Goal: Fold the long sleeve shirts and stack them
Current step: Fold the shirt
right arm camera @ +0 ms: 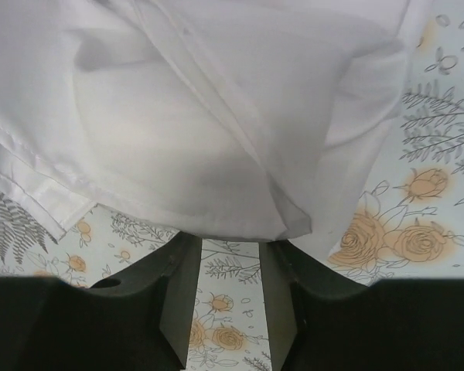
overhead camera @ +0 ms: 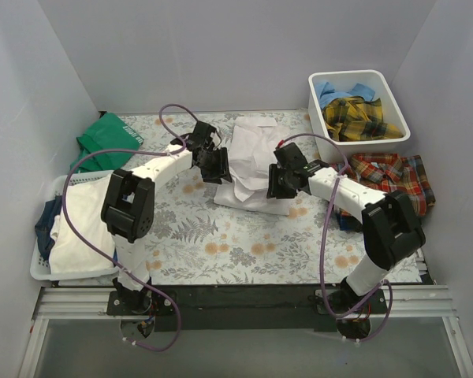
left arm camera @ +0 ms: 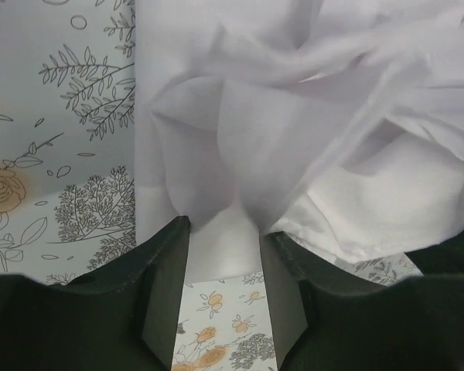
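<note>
Progress looks early: only a few folded clothes lie at the left. Your large plain white cloth shirt [overhead camera: 248, 169] lies rumpled and bunched in the middle of the floral-print table cover [overhead camera: 236, 244], only roughly gathered. The left gripper [left arm camera: 224, 228] sits at its left edge with fingers spread and a fold of white cloth reaching into the gap, not pinched. The right gripper [right arm camera: 230, 241] sits at its right edge, fingers likewise parted, the hem just beyond the tips. Three shirts are left: the red-orange-navy plaid shirt [overhead camera: 394, 177] heaped on the table at the right, and the yellow-dark plaid shirt [overhead camera: 359, 118] and light blue shirt [overhead camera: 335, 88] stuffed in the white plastic bin [overhead camera: 398, 102] at the far right. You have most of the folding ahead, I judge
</note>
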### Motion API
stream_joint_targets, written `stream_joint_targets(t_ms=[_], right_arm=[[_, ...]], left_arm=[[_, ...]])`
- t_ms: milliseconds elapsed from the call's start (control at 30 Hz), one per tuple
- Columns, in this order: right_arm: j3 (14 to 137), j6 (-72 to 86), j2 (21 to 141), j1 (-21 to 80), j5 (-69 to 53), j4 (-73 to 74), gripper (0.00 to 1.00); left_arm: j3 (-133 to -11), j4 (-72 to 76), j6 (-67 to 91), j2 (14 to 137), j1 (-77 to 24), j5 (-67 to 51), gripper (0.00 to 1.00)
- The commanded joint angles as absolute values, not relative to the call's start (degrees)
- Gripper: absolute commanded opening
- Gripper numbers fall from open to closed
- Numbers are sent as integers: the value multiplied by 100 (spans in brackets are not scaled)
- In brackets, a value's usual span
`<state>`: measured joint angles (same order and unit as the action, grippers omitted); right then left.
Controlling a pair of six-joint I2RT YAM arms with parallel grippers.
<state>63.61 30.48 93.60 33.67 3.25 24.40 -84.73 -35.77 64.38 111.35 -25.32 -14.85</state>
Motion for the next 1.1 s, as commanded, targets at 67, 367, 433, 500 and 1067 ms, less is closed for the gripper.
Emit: stream_joint_targets(t_ms=[67,367,433,500,1067], right_arm=[[7048,2945,9641,2883,387,2461,43],[8708,2830,10827,2277,123,2435,41],[8990,2804,11038,2162,44,2452,41],[9237,2778,11031,2083,53,2496,40],[6619,2267,9264,2601,-553,2453,41]], left_arm=[[-9113,-3709,6460,11337,-2566,-1564,41],[-10985,-3489,6679,12558,-2575,-1880,46],[-11572,-3454,6785,12935,-2575,-2109,46],[-11890,-3506,6873,13069,-2575,-2014,46],[-8510,-2937,7039,10925,-2909,-1987,47]])
